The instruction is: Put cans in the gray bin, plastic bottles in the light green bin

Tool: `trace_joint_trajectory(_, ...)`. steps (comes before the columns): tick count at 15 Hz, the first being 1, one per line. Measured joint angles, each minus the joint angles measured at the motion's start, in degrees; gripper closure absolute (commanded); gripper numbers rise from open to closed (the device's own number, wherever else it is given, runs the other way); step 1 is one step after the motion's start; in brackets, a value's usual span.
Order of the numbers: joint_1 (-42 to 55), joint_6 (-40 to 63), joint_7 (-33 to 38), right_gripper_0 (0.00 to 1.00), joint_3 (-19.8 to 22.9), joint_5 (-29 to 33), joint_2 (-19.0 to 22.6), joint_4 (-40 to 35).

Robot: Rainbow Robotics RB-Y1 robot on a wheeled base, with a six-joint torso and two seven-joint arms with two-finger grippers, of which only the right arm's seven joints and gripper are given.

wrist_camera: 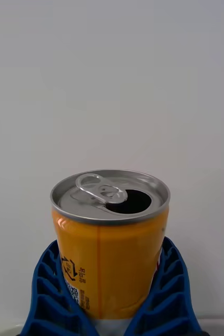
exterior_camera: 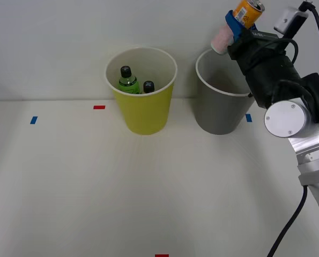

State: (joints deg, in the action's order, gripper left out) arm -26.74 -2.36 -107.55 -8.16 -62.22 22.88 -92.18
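The right pincer (exterior_camera: pixel 235 28) was closed on the can (exterior_camera: pixel 239 24), its blue ribbed fingers (wrist_camera: pixel 51 294) pressed against both sides of the can's body; the can was held tilted in the front view, its silver top pointing up and to the robot's right, its pale lower end toward the robot's left. The can hung above the rim of the gray bin (exterior_camera: pixel 219 110), near that bin's right side, and was clear of the worktop (exterior_camera: pixel 148 193). In the wrist view the can's (wrist_camera: pixel 112 247) orange-yellow wall sat between the fingers; the pull tab (wrist_camera: pixel 98 189) lay flat on the lid, and the mouth opening was dark.

The gray bin stood upright on the worktop, just to the right of the light green bin (exterior_camera: pixel 143 110); the two bins stood close together but apart. Two plastic bottles rested inside the light green bin: the green-bodied bottle (exterior_camera: pixel 127 80) toward its left, and the second bottle (exterior_camera: pixel 148 87) beside it, showing its black cap.
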Motion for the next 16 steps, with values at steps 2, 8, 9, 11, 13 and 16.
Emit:
trace_joint_trajectory(2,-1.7,0.5,-1.2,1.0,-0.3,1.1,0.7,3.3)
trace_joint_trajectory(8,-2.2,4.4,-2.9,1.0,-0.7,3.2,3.2,4.0)
trace_joint_trajectory(9,-2.3,4.4,-3.0,1.0,-0.7,3.3,3.3,4.0)
trace_joint_trajectory(11,-2.3,4.4,-3.2,1.0,-0.7,3.4,3.4,4.0)
trace_joint_trajectory(13,-2.3,4.1,-3.3,0.96,-0.7,3.5,3.4,3.9)
trace_joint_trajectory(16,-2.2,3.8,-3.5,0.0,-0.7,3.6,3.4,3.9)
